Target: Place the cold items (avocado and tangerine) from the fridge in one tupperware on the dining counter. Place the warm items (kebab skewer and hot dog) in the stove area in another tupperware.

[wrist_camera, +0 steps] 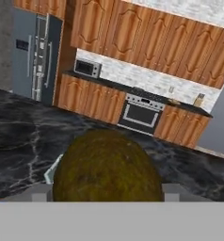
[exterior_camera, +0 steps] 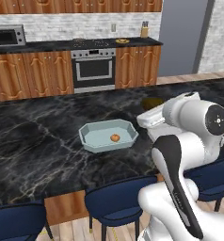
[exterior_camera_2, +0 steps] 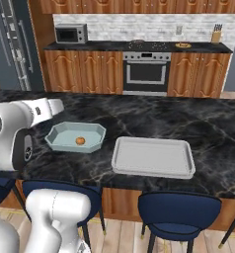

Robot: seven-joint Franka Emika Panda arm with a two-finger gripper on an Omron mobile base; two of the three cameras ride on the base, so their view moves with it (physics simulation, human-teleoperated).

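An olive-brown avocado (wrist_camera: 107,167) sits large and close in the hand view, with my gripper (wrist_camera: 108,190) shut on it from both sides. In the left base view the avocado (exterior_camera: 152,101) peeks out beyond the white hand, above the dark marble dining counter (exterior_camera: 48,141), to the right of a pale blue tupperware (exterior_camera: 92,139). An orange tangerine (exterior_camera: 115,138) lies inside that tupperware (exterior_camera_2: 60,141), also seen as the tangerine (exterior_camera_2: 80,141) from the right. A second, flat grey tupperware (exterior_camera_2: 153,157) rests to its right. The kebab skewer and hot dog are too small to make out.
The stove (exterior_camera: 92,68) and a microwave (exterior_camera_2: 71,33) stand along the back counter, where a yellowish thing (exterior_camera: 122,41) lies near a knife block (exterior_camera: 144,29). The fridge (exterior_camera_2: 11,44) is at far left. Blue stools (exterior_camera_2: 174,210) line the counter's near edge.
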